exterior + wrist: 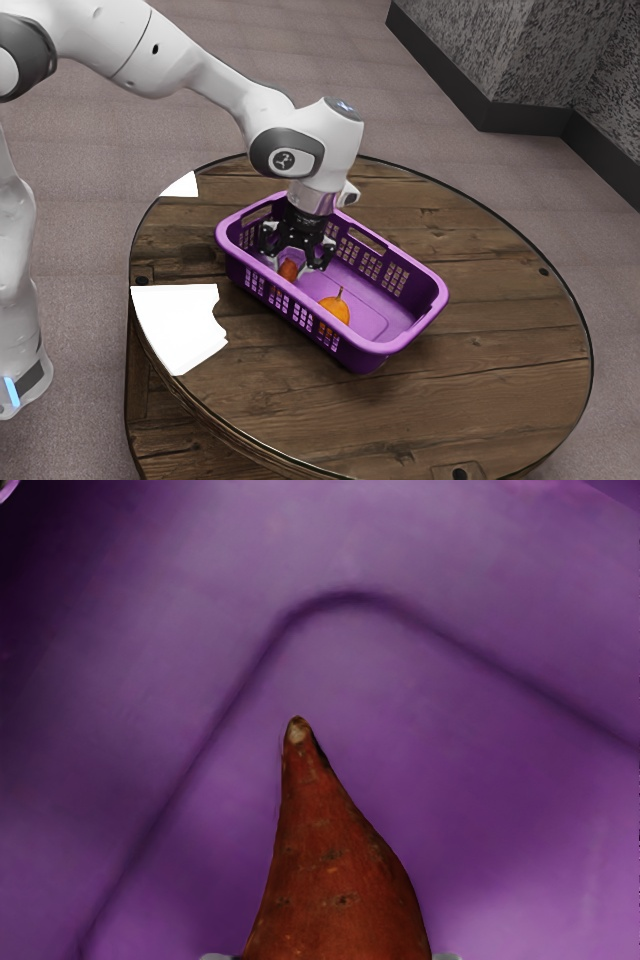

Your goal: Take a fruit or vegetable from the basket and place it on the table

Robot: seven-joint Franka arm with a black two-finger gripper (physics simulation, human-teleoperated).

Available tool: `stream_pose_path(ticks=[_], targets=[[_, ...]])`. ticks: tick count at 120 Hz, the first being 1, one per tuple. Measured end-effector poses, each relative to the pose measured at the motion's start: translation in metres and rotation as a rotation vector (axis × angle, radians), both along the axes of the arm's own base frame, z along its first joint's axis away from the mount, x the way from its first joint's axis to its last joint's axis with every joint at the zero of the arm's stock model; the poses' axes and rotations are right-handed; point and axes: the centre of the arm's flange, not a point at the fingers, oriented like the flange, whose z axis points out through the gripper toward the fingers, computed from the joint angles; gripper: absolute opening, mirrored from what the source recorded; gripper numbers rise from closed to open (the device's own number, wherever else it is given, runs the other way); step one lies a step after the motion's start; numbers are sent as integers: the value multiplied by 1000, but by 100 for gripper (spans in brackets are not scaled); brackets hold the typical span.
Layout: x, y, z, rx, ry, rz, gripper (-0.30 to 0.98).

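Yam [335,880] lies in the basket [365,355], left of centre in the exterior view, between the claw's [298,266] parted fingers; best straddle its thick body evenly, squeeze gently, then lift straight.

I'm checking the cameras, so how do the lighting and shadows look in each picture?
Exterior view: even light, the white patches on the table blank and without detail; wrist view: basket floor unevenly shaded, darker toward one corner, potato skin crisp.
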Motion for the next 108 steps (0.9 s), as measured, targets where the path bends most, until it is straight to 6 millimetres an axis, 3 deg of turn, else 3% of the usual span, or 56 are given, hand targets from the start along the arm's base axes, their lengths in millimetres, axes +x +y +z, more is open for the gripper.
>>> stream_pose_path(ticks=[54,108], targets=[[3,5,15,1,-33,9,16],[25,8,75,37,-156,-7,16]])
